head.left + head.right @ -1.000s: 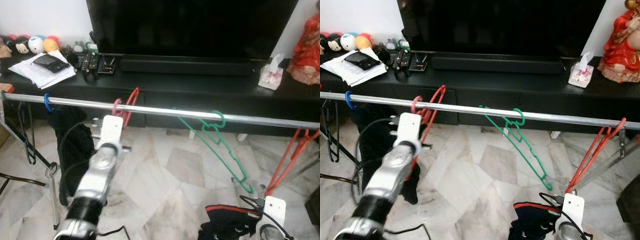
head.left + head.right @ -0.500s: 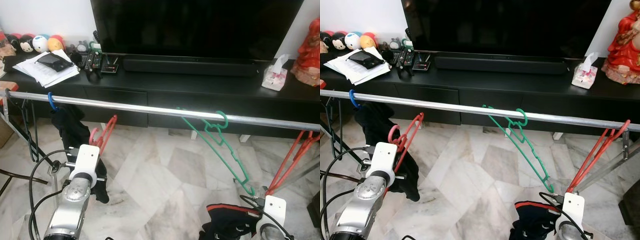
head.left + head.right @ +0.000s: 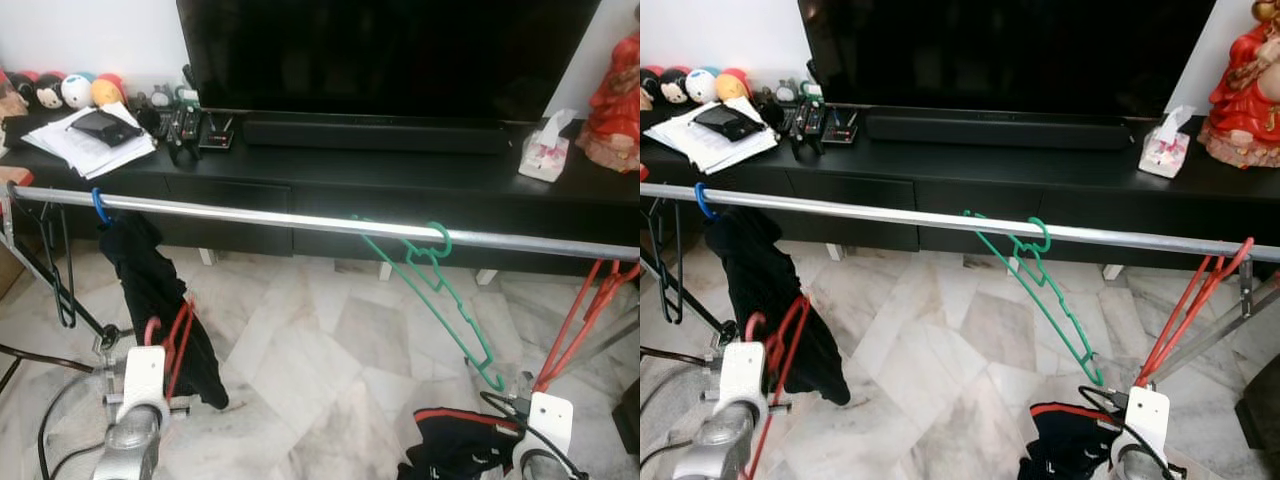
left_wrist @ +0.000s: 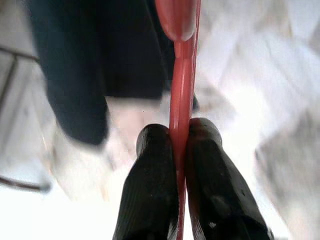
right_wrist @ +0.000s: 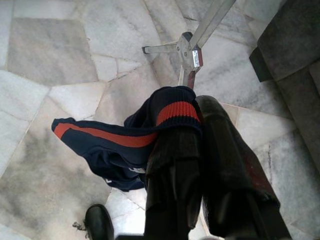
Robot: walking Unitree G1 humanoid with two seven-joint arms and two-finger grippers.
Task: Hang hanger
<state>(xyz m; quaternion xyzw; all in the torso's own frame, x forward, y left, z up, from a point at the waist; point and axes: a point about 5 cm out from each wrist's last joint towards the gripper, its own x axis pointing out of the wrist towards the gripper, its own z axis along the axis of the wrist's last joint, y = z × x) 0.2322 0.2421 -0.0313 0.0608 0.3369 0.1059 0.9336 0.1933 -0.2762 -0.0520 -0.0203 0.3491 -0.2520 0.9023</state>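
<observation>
Your left claw (image 4: 181, 150) is pinching the red hanger (image 4: 181, 85) low beside the black garment (image 3: 160, 300), under the rail (image 3: 300, 220); your right claw (image 5: 200, 150) is gripping a navy garment (image 5: 120, 145).

Pale marble-tile floor (image 3: 330, 350) with grey veining, a long low black TV cabinet (image 3: 400, 200) against a white wall (image 3: 90, 35), big dark TV (image 3: 390, 55) on it, plus papers (image 3: 85, 140), plush toys (image 3: 60, 90) and a tissue box (image 3: 545, 158).
</observation>
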